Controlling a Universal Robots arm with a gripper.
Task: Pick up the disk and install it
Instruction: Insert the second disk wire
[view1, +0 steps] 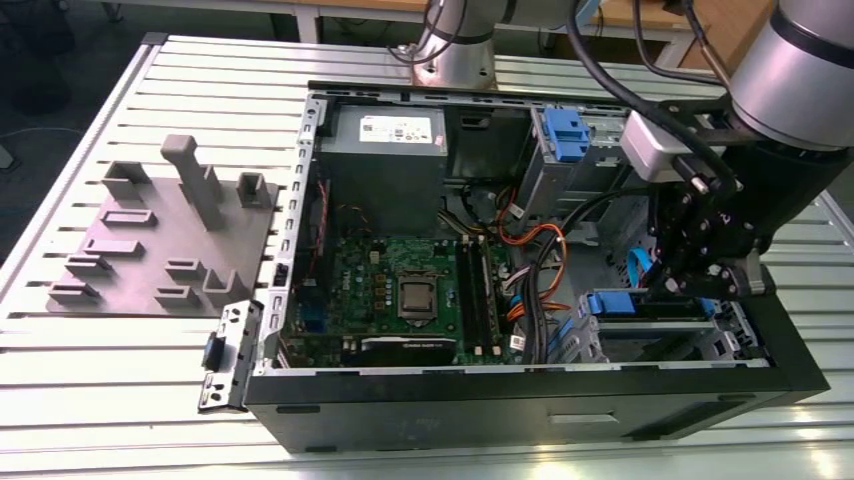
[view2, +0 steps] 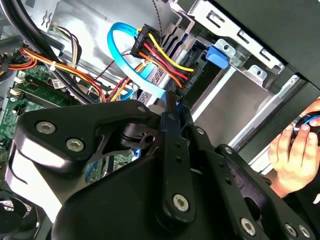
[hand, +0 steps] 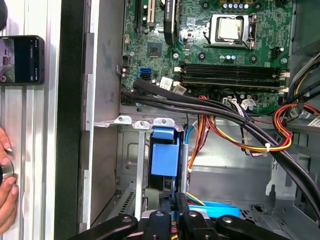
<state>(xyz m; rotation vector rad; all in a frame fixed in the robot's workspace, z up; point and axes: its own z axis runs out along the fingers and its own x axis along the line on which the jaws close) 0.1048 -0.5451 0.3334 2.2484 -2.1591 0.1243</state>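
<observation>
The disk (view1: 625, 303) lies in the lower drive bay at the exterior view's right, inside the open computer case (view1: 287, 250). Its blue plastic frame shows, while most of its metal face is hidden. In the first wrist view the disk's blue end piece (hand: 165, 159) sits in the bay opening just beyond my fingertips. My gripper (view1: 703, 278) hangs down into the case directly over the bay. Its fingers are shut close together in both wrist views (hand: 173, 201) (view2: 172, 107), pointing at the disk's edge, and something thin seems to be held between them.
Orange, yellow and black cables (hand: 235, 125) and a blue data cable (view2: 117, 55) cross the bay area. A motherboard (view1: 400, 290) fills the case floor and a grey power supply (view1: 387, 135) sits at the back. A person's hand (view2: 295, 150) rests outside the case wall, and a phone (hand: 22, 59) is nearby. A grey fixture block (view1: 167, 230) stands on the table.
</observation>
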